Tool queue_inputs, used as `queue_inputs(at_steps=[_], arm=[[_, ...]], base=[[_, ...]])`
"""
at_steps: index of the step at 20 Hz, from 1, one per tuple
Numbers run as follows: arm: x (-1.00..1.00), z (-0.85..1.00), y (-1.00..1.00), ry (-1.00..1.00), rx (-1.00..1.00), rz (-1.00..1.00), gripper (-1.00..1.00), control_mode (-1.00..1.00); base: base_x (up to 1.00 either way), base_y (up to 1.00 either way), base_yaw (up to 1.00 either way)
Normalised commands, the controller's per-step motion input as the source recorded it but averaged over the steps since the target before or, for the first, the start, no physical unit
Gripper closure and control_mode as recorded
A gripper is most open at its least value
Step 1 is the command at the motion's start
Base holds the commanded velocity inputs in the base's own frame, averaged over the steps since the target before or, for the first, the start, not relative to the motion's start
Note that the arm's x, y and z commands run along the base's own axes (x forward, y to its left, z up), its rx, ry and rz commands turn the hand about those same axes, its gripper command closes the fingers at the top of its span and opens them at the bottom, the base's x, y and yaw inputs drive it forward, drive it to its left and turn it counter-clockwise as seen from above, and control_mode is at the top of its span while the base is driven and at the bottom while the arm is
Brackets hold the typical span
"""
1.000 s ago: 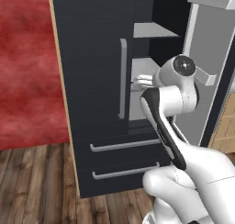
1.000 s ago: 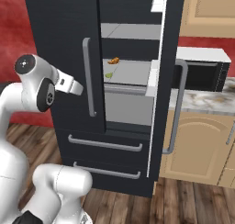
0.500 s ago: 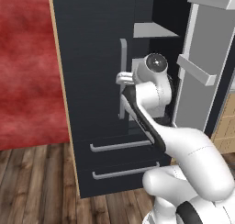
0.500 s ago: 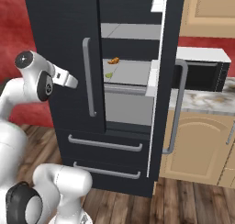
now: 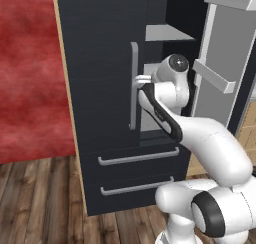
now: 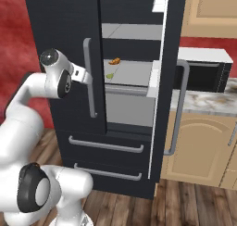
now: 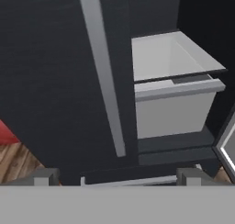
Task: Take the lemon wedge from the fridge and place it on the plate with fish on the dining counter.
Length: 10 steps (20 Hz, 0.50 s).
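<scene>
With hand (image 6: 86, 77) spread empty at left door handle (image 6: 89, 78), lemon (image 6: 109, 75) lying rightward, deeper on open fridge (image 6: 134, 16) shelf (image 6: 132, 74).

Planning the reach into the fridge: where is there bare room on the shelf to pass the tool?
Bare shelf runs right of the lemon wedge to the open door. It is crowded at the left, where the orange item sits close behind the wedge.

Both base views face fridge (image 6: 125, 30) from opposite sides; hand view close on its handle (image 7: 103, 76)
</scene>
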Motion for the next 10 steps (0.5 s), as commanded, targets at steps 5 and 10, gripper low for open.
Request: queue_inputs(at_steps=[5,10], arm=[[0.54,-0.28,0.08,0.0,-0.07,0.02,-1.0,-1.0],[0.39,-0.43,0.1,0.0,-0.11,0.0,-1.0,-1.0]], base=[[0.0,0.0,0.0],[0.0,0.0,0.0]])
